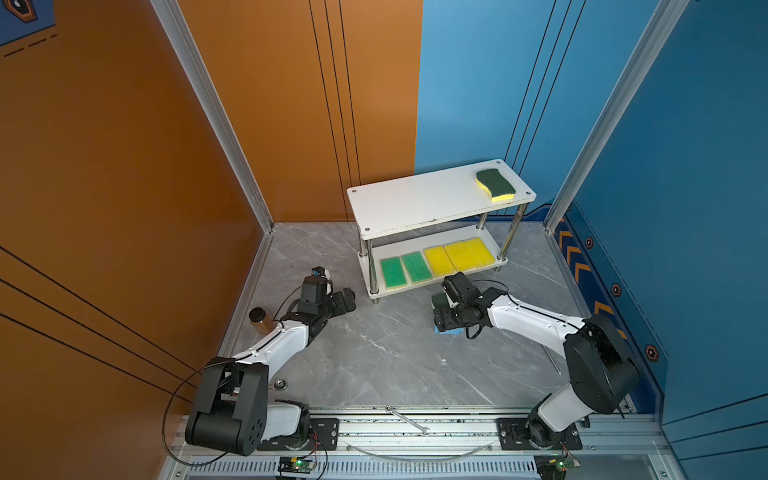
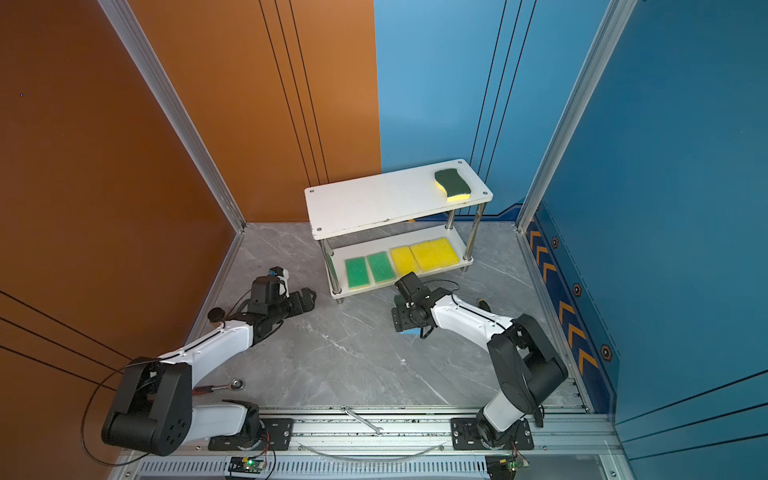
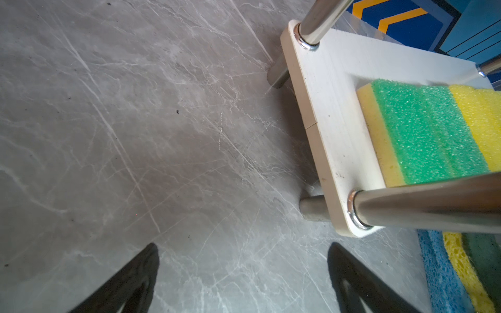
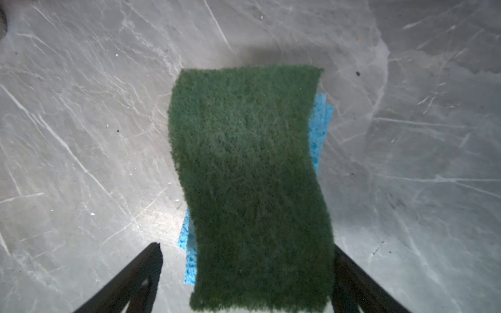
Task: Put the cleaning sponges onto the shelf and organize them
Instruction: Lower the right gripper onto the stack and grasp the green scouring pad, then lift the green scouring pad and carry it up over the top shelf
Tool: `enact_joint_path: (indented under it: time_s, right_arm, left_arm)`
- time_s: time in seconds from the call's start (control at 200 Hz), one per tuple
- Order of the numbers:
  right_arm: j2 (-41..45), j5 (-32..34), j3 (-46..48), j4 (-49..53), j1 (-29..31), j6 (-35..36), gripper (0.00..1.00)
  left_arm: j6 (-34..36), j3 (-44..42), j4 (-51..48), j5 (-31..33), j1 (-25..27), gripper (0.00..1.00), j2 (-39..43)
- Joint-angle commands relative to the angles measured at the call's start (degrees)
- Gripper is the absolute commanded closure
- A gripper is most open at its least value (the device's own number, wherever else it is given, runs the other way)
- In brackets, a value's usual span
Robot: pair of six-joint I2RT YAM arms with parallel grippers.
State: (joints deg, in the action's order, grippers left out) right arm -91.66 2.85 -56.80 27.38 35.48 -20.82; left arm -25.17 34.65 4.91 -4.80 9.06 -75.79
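Both top views: shelf (image 1: pixel 415 203) at back of table (image 1: pixel 374 353); wavy dark-green sponge (image 1: pixel 494 185) on top tier; green sponges (image 1: pixel 392 272) and yellow sponges (image 1: pixel 469 252) in a row on lower tier. Wrench (image 2: pixel 362 420) on front rail, brown jar (image 1: pixel 261 321) by left arm

Left wrist: left gripper (image 3: pixel 243 249) spread wide, empty, near shelf end

Right wrist: right gripper (image 4: pixel 247 246) wide, straddling second wavy sponge (image 4: pixel 249 176) lying on blue sponge (image 4: pixel 320 127); gap at one finger, not clamped

- left arm (image 1: pixel 270 343): glossy white link shell, 1 thin black seam line along it.
- right arm (image 1: pixel 534 320): same white shell.
- joint housings (image 1: pixel 598 365): bulky, matte black.
- cable (image 1: pixel 164 419): thin, black, loops off left shoulder.
- base plates (image 1: pixel 323 432): black, screws visible.
- left gripper (image 3: pixel 243 245): black tapered fingers, triangular cut-outs.
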Motion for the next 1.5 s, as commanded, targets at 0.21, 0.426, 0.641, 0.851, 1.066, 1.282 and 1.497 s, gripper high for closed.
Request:
enact_joint_path:
  time_s: [0.21, 0.426, 0.641, 0.851, 1.066, 1.282, 1.497]
  right_arm:
    - [-2.34, 2.78, -2.35, 0.44, 0.78, 1.13, 0.22]
    - [-2.25, 3.28, -2.60, 1.18, 0.73, 1.61, 0.29]
    - [-1.27, 3.58, -2.50, 1.43, 0.79, 1.78, 0.35]
    - [-0.33, 3.57, -2.98, 2.02, 0.71, 1.70, 0.39]
    - [1.26, 3.28, -4.42, 4.06, 0.71, 2.09, 0.40]
    - [3.21, 2.48, -5.24, 6.03, 0.60, 2.54, 0.40]
    - [7.44, 1.41, -5.44, 8.35, 0.25, 3.13, 0.40]
  left_arm:
    - [-0.50, 2.39, -0.97, -2.87, 0.36, 0.02, -1.07]
    - [-1.02, 2.41, 1.78, -9.26, 0.07, 0.02, -2.09]
    - [-1.60, 2.91, 3.87, -18.05, -0.45, 0.02, -3.72]
    - [-1.15, 3.51, 3.92, -24.58, -0.52, 0.02, -4.43]
    - [-0.89, 3.60, 3.96, -26.75, -0.53, 0.02, -4.10]
    - [-0.95, 3.58, 4.06, -27.69, -0.56, 0.02, -4.02]
    - [-1.11, 3.45, 4.20, -28.24, -0.54, 0.03, -3.58]
